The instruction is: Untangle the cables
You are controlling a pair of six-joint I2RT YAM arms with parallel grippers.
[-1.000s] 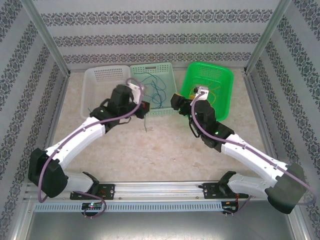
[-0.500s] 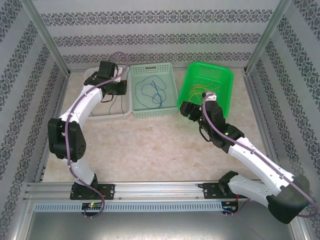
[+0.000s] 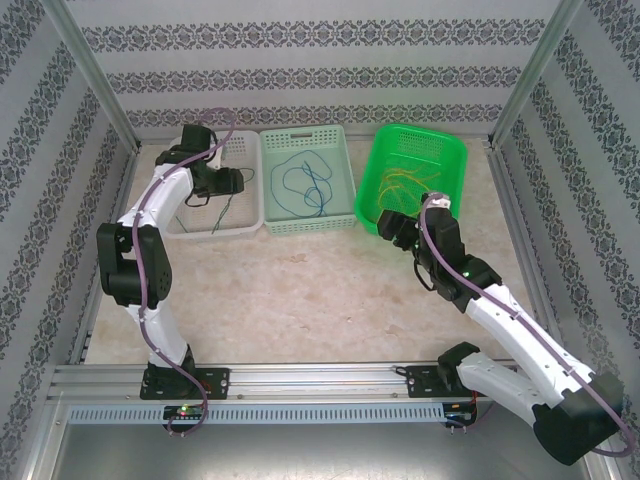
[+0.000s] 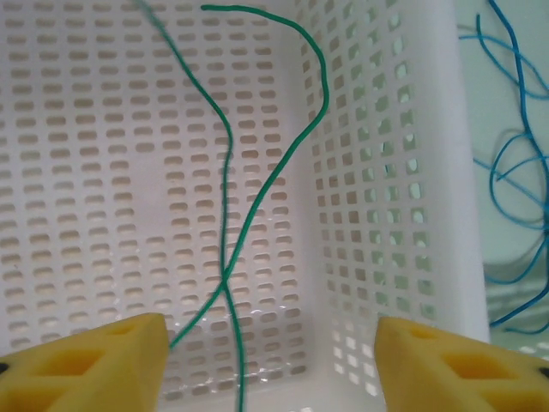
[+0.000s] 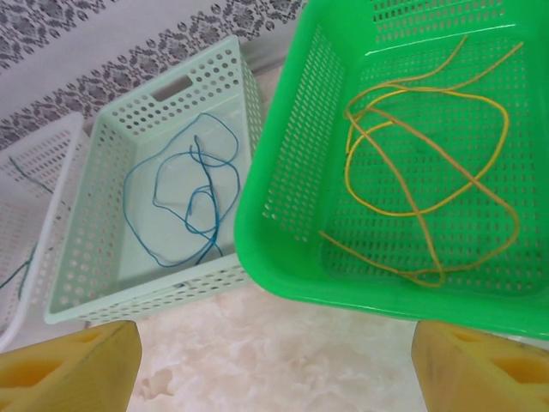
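The left gripper point(image 4: 270, 348) stands wide open over the inside of a white perforated plastic basket point(image 4: 386, 215). Its yellow foam fingertips point(image 4: 94, 356) grip nothing, and a thin green wire point(image 4: 227, 215) lies loose on the basket floor, running close by one of them. The right gripper point(image 5: 274, 369) is open wider and empty above the beige marbled tabletop point(image 3: 320, 290), near a bright green plastic basket point(image 5: 274, 215) holding a curly yellow wire point(image 5: 412, 206), beside a pale mint plastic basket point(image 5: 86, 283) with a blue wire point(image 5: 193, 206). From above, the three baskets sit in a row at the far side, between walls point(image 3: 320, 70) papered in ornamental stripes and aluminium posts point(image 3: 95, 75). The left wrist view shows the green wire crossing itself; overhead it is a faint streak.
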